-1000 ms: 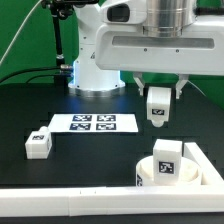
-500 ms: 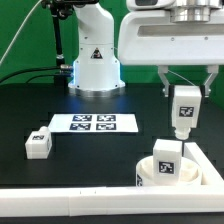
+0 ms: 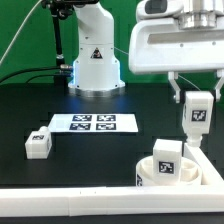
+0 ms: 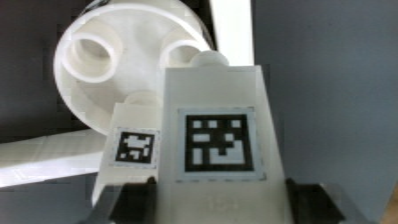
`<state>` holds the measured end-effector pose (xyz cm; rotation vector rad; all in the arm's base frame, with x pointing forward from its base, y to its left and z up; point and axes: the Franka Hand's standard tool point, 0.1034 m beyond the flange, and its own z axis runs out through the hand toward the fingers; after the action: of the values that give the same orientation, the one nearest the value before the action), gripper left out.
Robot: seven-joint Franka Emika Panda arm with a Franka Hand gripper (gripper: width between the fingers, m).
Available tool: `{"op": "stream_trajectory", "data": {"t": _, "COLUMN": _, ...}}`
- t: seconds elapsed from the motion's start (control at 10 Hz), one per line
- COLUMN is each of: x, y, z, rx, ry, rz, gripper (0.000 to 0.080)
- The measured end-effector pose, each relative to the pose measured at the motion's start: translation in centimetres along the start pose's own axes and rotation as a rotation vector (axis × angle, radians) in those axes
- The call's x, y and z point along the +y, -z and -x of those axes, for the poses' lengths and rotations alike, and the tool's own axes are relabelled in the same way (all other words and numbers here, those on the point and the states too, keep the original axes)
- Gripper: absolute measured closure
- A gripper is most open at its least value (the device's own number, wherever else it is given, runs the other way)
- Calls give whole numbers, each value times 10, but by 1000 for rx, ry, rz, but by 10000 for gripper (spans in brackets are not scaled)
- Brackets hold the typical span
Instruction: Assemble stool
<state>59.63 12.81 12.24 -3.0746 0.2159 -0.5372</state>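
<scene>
My gripper point(image 3: 197, 97) is shut on a white tagged leg block point(image 3: 197, 113) and holds it upright in the air, above and to the exterior view's right of the seat. The round white seat disc point(image 3: 148, 172) lies on the black table at the front right, with a second tagged leg point(image 3: 165, 152) standing in it. A third leg point(image 3: 38, 144) lies on the table at the exterior view's left. In the wrist view the held leg point(image 4: 217, 130) fills the middle between my dark fingers point(image 4: 125, 203), with the seat point(image 4: 107, 60) and the standing leg point(image 4: 134, 147) behind it.
The marker board point(image 3: 92, 123) lies flat mid-table. A long white L-shaped bar point(image 3: 70, 178) runs along the front edge and up beside the seat point(image 3: 207, 160). The robot's white base point(image 3: 95, 60) stands at the back.
My gripper has carried the held leg steadily toward the exterior view's right and slightly lower, from left of the seat's centre to past its right side. Nothing else has moved.
</scene>
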Motion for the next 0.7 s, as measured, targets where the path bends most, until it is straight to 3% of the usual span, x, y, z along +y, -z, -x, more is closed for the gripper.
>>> {"op": "stream_trajectory", "data": {"t": 0.2, "x": 15, "y": 2, "z": -21, "rx": 23, "ry": 112, "rz": 16, "gripper": 463}}
{"op": "stream_trajectory", "data": {"t": 0.3, "x": 23, "y": 0, "z": -24, "rx": 24, "ry": 139, "rz": 22, "gripper": 463}}
{"op": "stream_trajectory", "data": {"t": 0.7, "x": 17, "y": -1, "z": -21, "rx": 20, "ry": 139, "rz": 19, "gripper": 463}}
